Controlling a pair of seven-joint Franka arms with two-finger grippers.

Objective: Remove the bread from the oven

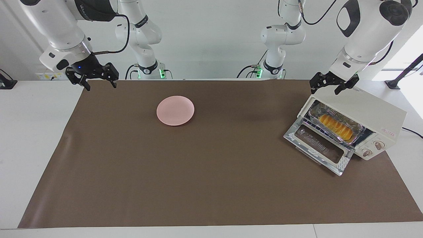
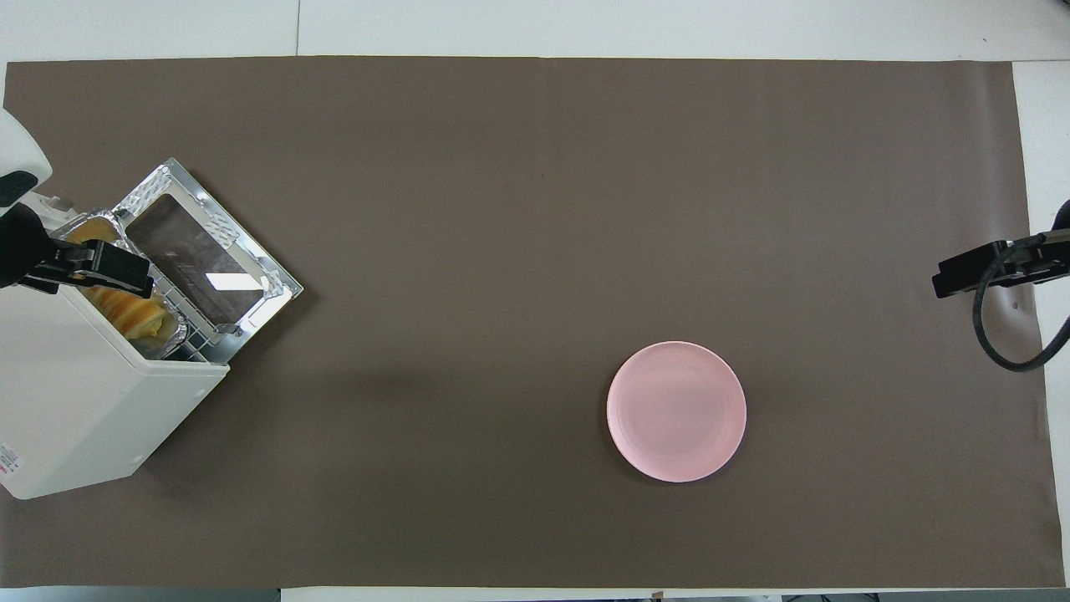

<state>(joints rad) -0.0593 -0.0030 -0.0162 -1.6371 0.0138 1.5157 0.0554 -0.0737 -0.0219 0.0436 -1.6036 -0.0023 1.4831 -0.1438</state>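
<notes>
Two white robot arms at a worktop [image 1: 33, 132] covered w/ a brown mat [image 1: 211, 172]. At the left arm's end sits a cream-white boxy toaster oven [image 1: 373, 115], turned at an angle, its glass-windowed drop door [image 1: 319, 147] folded flat down onto the mat, so the inside is reachable from above and in front.

Inside, on the wire rack, a crinkled silver foil tray [image 1: 358, 127] holds the small golden-yellow ridged bread loaf [image 1: 335, 126]; bread not yet taken out. Tray keeps the loaf cradled, lengthwise along the oven mouth.

Left gripper [image 1: 333, 88] hangs in the air over the oven's top edge, nearly above the tray, black jaws spread and pointing down, holding nothing. Probably poised to drop in for the loaf.

A round pink plate [image 1: 175, 110] lies bare on the mat, toward the right arm's end and well apart from the oven; likely the landing spot for the bread.

Right gripper [image 1: 99, 82] waits over the mat's edge at its own end, jaws spread, empty.
</notes>
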